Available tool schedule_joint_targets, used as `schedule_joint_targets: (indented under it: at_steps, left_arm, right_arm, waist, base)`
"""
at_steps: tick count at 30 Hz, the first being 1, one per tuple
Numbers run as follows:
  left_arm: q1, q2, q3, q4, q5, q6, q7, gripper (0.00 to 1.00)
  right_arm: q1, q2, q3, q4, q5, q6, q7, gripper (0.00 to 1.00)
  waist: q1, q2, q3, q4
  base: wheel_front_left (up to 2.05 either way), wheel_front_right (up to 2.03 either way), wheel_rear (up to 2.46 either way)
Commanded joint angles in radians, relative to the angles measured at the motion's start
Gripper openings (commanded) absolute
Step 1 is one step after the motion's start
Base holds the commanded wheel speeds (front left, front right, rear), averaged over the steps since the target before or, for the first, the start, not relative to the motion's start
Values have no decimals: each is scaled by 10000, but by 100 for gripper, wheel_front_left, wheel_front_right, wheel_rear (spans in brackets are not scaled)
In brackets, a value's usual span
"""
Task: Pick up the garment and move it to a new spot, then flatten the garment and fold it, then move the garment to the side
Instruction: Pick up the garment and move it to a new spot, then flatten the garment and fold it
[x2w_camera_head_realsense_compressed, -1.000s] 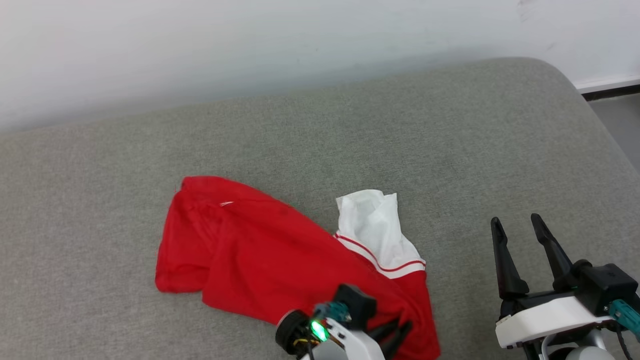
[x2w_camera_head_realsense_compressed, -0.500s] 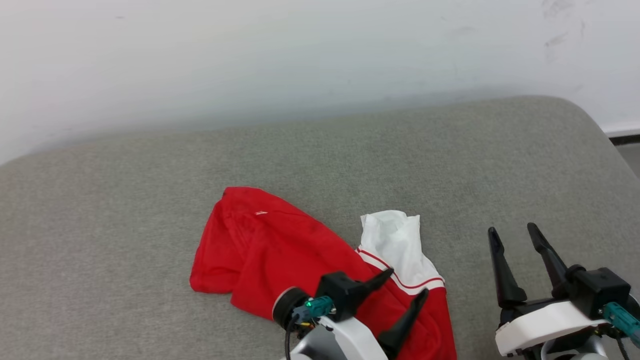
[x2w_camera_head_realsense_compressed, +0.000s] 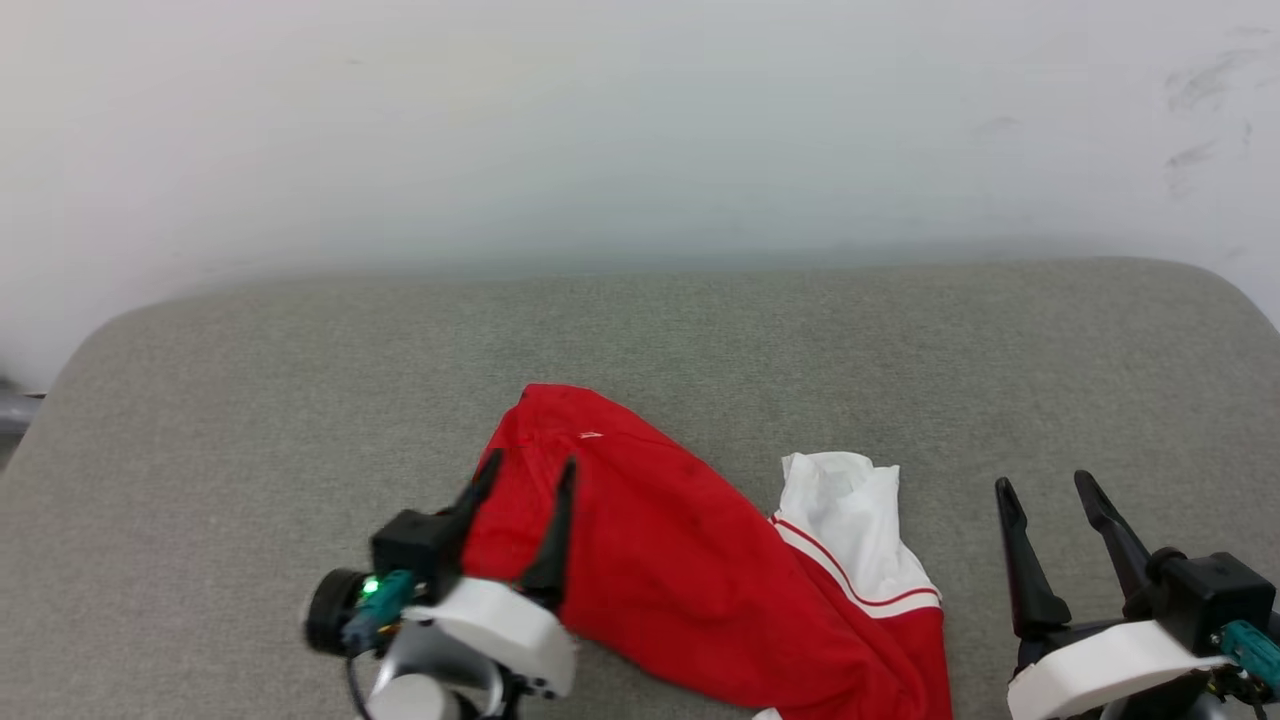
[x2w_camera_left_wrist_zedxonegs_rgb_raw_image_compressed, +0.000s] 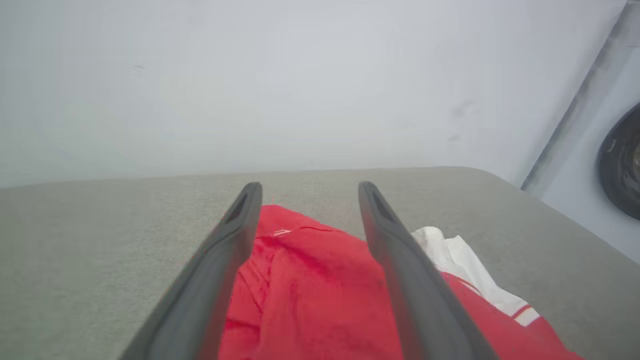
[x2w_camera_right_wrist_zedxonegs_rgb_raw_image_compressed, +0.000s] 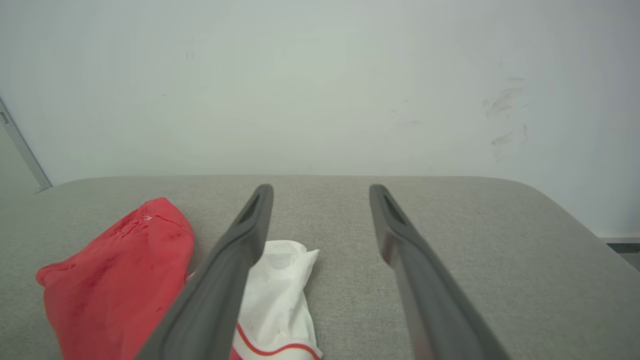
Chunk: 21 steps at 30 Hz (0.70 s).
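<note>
**On the grey pad: red shirt crumpled, both claws apart**

Toward the 6 o'clock edge of the grey padded surface (x2w_camera_head_realsense_compressed: 700, 330), the red shirt (x2w_camera_head_realsense_compressed: 680, 570) lies in a loose, crumpled strip that runs from about the middle of the pad down toward 5 o'clock. Its white sleeve (x2w_camera_head_realsense_compressed: 850, 520), edged with thin red stripes, sticks up bunched on the shirt's 2 o'clock side. No lettering shows on the cloth facing up.

At the shirt's 9 o'clock end sits the left claw (x2w_camera_head_realsense_compressed: 532, 462), its two dark fingers spread wide apart and pointing toward 12 o'clock, with red cloth showing between and beneath them. Nothing is gripped; whether the fingers touch the cloth I cannot tell.

Off at the shirt's 3 o'clock side, well apart from it, the right claw (x2w_camera_head_realsense_compressed: 1043, 483) hangs over bare grey fabric, fingers likewise spread and empty, pointing toward 12 o'clock.

Beyond the pad's 12 o'clock edge rises a plain pale wall (x2w_camera_head_realsense_compressed: 640, 130) with a few faint scuff marks at 2 o'clock.
</note>
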<state>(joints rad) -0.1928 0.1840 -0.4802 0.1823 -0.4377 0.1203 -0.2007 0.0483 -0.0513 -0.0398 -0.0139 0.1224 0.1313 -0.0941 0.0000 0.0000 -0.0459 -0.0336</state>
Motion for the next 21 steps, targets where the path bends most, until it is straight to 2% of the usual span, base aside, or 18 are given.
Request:
schedule_joint_targets:
  at_steps: [1, 6, 12, 16, 21]
  left_arm:
    - [215, 167, 214, -77, -59, 179, -117, 100]
    - [855, 798, 1059, -377, -211, 663, -328, 100]
    - [1676, 1498, 1566, -969, -287, 859, -389, 100]
    - [2058, 1734, 1571, -1327, -288, 894, -256, 100]
    - [2244, 1731, 1485, -1574, -321, 926, -124, 100]
  right_arm:
    - [204, 17, -49, -51, -58, -10, 56, 100]
    - [395, 17, -176, -145, -112, -10, 170, 100]
    - [639, 17, -325, -319, -148, -10, 303, 100]
    - [819, 18, -398, -435, -143, -10, 405, 100]
    - [933, 18, -422, -550, -96, -10, 497, 100]
  waist:
    - [0, 0, -46, 100]
    - [0, 0, -169, 290]
    - [0, 0, -319, 414]
    - [0, 0, -371, 439]
    - [0, 0, -373, 422]
  base:
    - [0, 0, 0]
    - [0, 0, 0]
    - [0, 0, 0]
    - [0, 0, 0]
    - [0, 0, 0]
